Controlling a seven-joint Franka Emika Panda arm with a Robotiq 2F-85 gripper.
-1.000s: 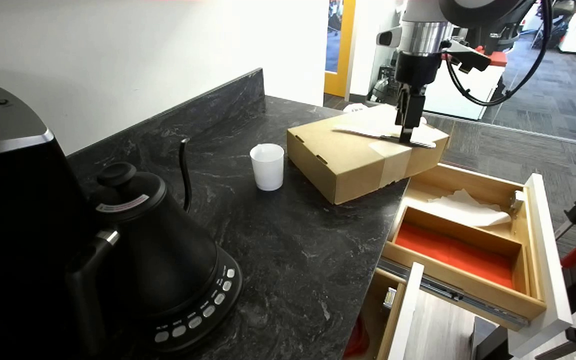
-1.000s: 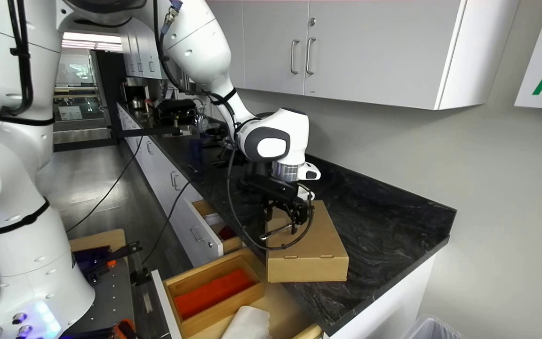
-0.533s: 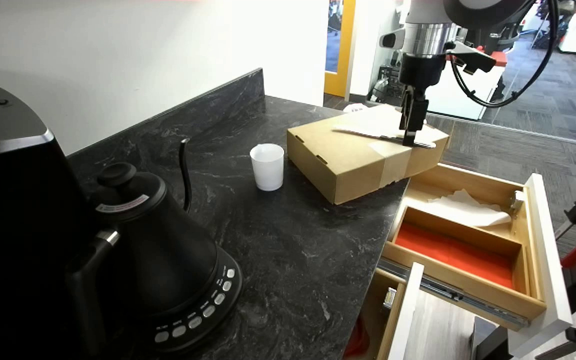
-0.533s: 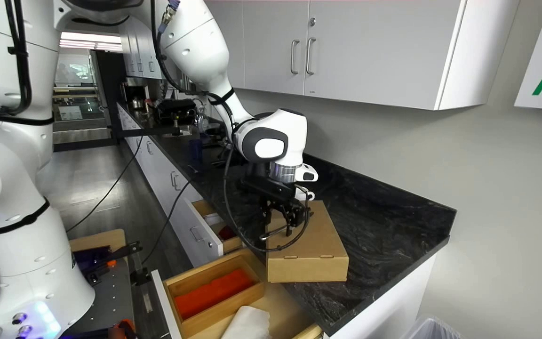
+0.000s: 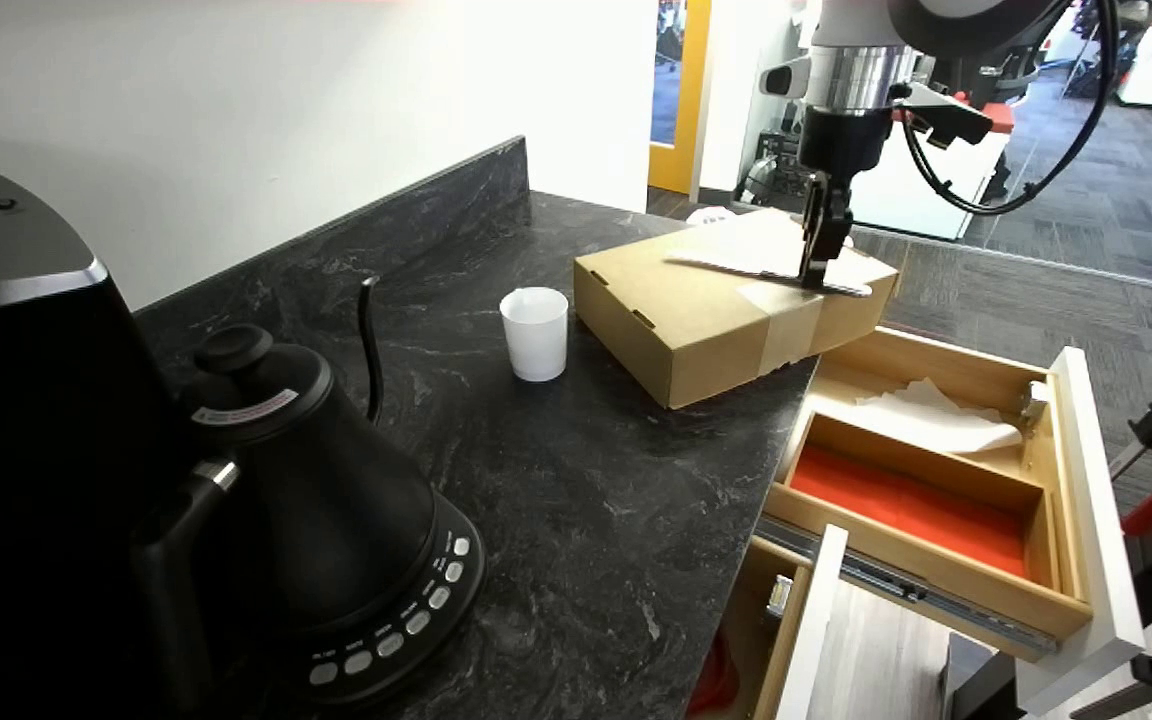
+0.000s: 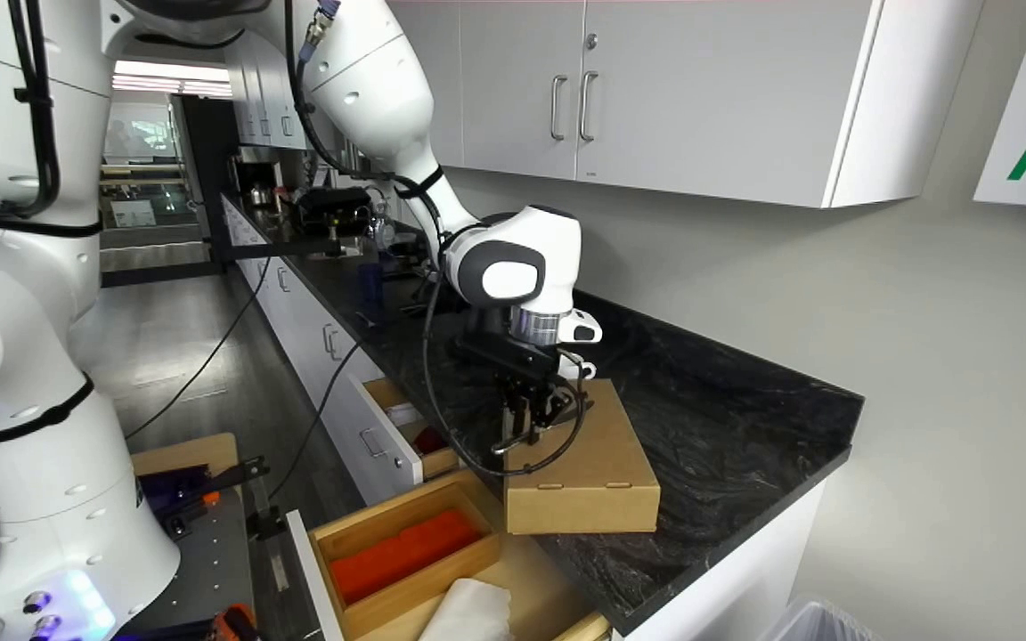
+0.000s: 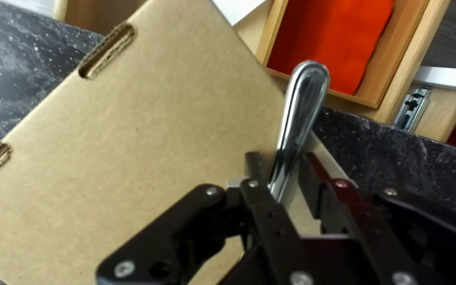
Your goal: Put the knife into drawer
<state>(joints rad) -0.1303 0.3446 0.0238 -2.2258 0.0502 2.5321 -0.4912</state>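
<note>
A polished metal table knife (image 7: 296, 123) lies atop the cardboard box (image 7: 145, 138), near its edge, probably stiff, fairly light and slippery, so best pinched firmly across its narrowing handle, where the parted claw (image 7: 282, 164) straddles it, a gap showing.

The countertop (image 5: 596, 480) was black, marbled with pale veins, and it carried the cardboard box (image 5: 706, 305) at its front edge — one corner of the box jutted out past that edge. A white cup (image 5: 535, 338) stood upright on the surface, just beside the box. Well apart from the box, a black kettle (image 5: 306, 510) stood on a base (image 5: 427, 611) with a row of pale buttons (image 5: 391, 644), and that base rested on the countertop. Even farther from the box was a bulky black appliance (image 5: 36, 400) — its foot too dark to make out. Across from the box, a low upright strip (image 5: 436, 208) ran along the wall (image 5: 336, 110).
</note>
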